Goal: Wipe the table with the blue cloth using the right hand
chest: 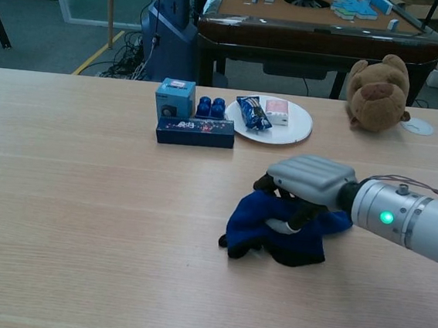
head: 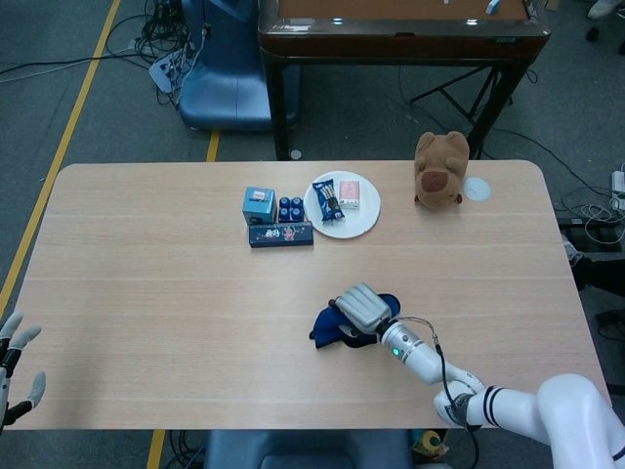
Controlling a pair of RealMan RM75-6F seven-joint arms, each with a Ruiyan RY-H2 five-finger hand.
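A dark blue cloth (head: 332,328) (chest: 263,229) lies crumpled on the light wooden table (head: 156,283), near the middle of its front half. My right hand (head: 362,307) (chest: 308,182) lies palm down on top of the cloth, its fingers curled into the fabric and pressing it to the table. My left hand (head: 15,357) shows at the lower left corner of the head view, above the table's front left corner, fingers spread and holding nothing.
Toward the back stand a white plate (head: 362,224) (chest: 293,132) with snack packets, a teal box (head: 258,204), small blue bottles (head: 290,208) and a dark flat box (head: 280,234). A brown plush bear (head: 439,168) (chest: 377,95) sits at the back right.
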